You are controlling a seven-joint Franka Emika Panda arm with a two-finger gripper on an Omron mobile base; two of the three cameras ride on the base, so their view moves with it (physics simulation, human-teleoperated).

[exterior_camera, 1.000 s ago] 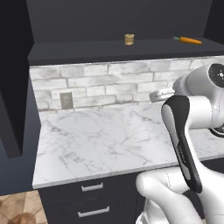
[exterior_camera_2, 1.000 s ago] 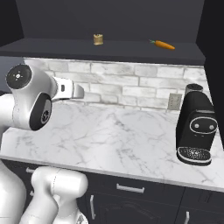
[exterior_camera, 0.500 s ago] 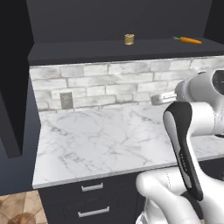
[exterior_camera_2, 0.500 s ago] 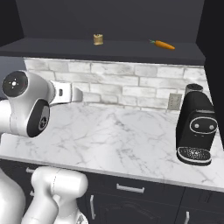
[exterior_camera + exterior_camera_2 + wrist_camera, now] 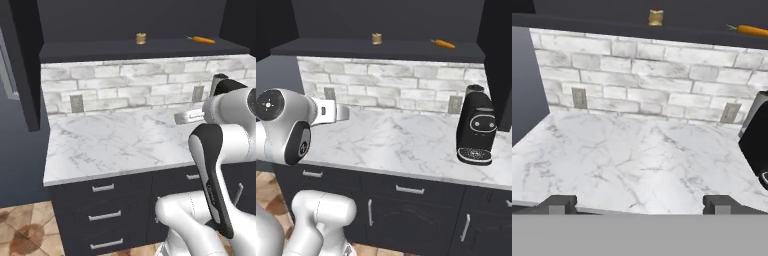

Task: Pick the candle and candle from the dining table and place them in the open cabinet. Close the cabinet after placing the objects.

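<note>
A short golden-tan candle (image 5: 141, 38) (image 5: 376, 39) (image 5: 656, 18) stands on the bottom shelf of the open dark cabinet (image 5: 100, 51) (image 5: 331, 49), above the brick wall. My gripper (image 5: 639, 205) is open and empty, well below the candle and level over the marble counter, pointing at the wall. Its dark fingertips (image 5: 559, 204) stand wide apart. In the base views the hand (image 5: 187, 117) (image 5: 331, 112) juts forward over the counter. The dining table is out of view.
An orange carrot (image 5: 202, 39) (image 5: 442, 44) (image 5: 751, 30) lies on the same shelf to the candle's right. A black coffee machine (image 5: 476, 130) (image 5: 757, 145) stands at the counter's right. The cabinet's open doors (image 5: 22, 65) (image 5: 498, 60) flank the shelf. Drawers (image 5: 102, 189) sit below the counter.
My arm has sunk a little and the hand has come slightly lower over the counter. The candle and carrot have not moved, and the gripper stays open.
</note>
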